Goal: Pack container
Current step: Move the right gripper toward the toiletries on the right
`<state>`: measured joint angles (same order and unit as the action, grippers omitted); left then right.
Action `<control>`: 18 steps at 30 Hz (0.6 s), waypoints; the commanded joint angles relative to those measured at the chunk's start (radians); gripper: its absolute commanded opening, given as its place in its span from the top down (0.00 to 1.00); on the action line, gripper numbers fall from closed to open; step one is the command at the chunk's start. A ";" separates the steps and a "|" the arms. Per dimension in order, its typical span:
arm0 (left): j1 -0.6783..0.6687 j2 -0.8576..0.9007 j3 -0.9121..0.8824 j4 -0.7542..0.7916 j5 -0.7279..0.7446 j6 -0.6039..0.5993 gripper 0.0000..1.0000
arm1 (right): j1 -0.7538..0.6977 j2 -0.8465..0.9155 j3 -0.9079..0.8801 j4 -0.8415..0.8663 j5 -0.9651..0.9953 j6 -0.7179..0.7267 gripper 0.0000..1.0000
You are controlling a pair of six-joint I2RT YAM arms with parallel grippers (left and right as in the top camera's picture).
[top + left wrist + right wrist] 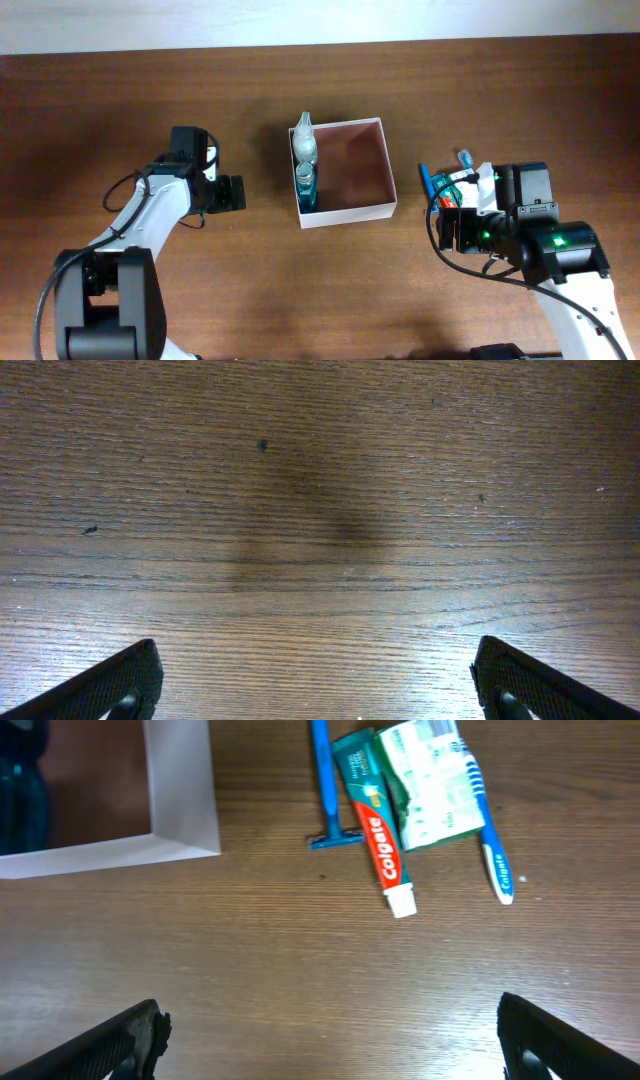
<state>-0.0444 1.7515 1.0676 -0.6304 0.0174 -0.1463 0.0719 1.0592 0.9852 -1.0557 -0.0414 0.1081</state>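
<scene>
The container (pixel 391 183) is a square white-walled box with a reddish-brown inside at the table's middle; its corner shows in the right wrist view (pixel 185 815). A clear bottle (pixel 304 141) and a teal mouthwash bottle (pixel 305 185) lie along its left wall. Right of the box lie a blue razor (pixel 325 780), a Colgate toothpaste tube (pixel 378 830), a green-and-white packet (pixel 432 780) and a blue-white toothbrush (pixel 492 840). My right gripper (pixel 330 1040) is open and empty over bare wood, short of these items. My left gripper (pixel 318 685) is open and empty over bare wood, left of the box.
The dark wooden table (pixel 330 290) runs to a pale back edge (pixel 320 20). The right arm (pixel 520 225) partly covers the toiletries in the overhead view. The left arm (pixel 185 185) lies left of the box.
</scene>
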 commanded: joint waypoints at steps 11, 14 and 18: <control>0.002 0.008 -0.005 0.002 -0.007 -0.002 0.01 | 0.005 -0.003 0.021 -0.004 0.047 -0.029 0.02; 0.002 0.008 -0.005 0.002 -0.007 -0.002 0.01 | 0.005 -0.002 0.020 -0.004 0.065 -0.041 0.02; 0.002 0.008 -0.005 0.002 -0.007 -0.002 0.01 | 0.005 0.019 0.020 -0.003 0.066 -0.041 0.02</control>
<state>-0.0444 1.7515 1.0676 -0.6304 0.0177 -0.1463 0.0719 1.0615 0.9852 -1.0565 0.0036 0.0776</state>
